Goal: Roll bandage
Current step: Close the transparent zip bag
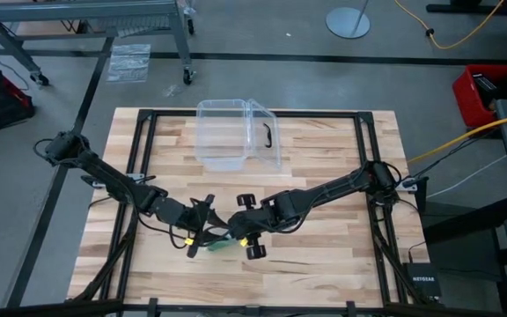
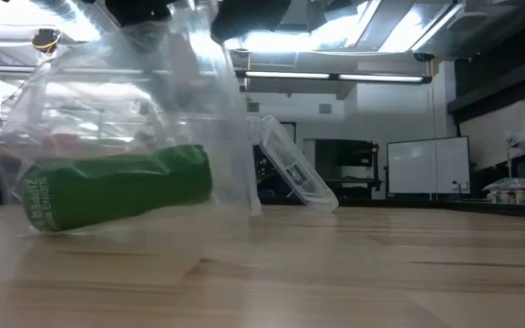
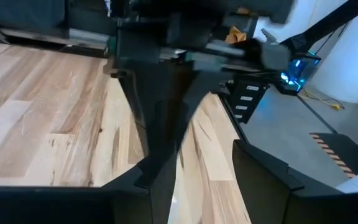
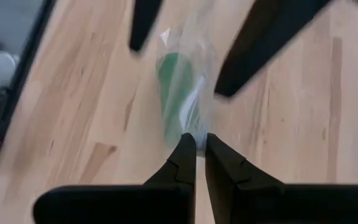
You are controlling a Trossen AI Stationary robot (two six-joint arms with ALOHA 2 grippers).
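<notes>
The green bandage (image 2: pixel 117 193) is a stubby roll inside a clear plastic wrapper (image 2: pixel 153 100), near the table's front middle (image 1: pixel 219 247). It lies tilted in the wrapper's bottom, its lower end at the tabletop. My right gripper (image 4: pixel 196 140) is shut on the wrapper; it comes in from the table's right (image 1: pixel 234 236). My left gripper (image 1: pixel 204 234) is open. Its fingers (image 4: pixel 145 25) stand near the wrapper's upper end. I cannot tell whether they touch it. My right gripper pinches the wrapper's near edge (image 4: pixel 194 129) between its two fingertips, slanting down from the table's right. The wrapper stretches away from the fingers, with the bandage (image 4: pixel 174 93) inside it. In the low view the plastic is pulled upward and the roll sags in its bottom.
A clear plastic box (image 1: pixel 236 132) with an open lid (image 2: pixel 294 178) and a black handle stands at the table's far middle. Bare wood lies to the left and right of the grippers. The two grippers are very close together.
</notes>
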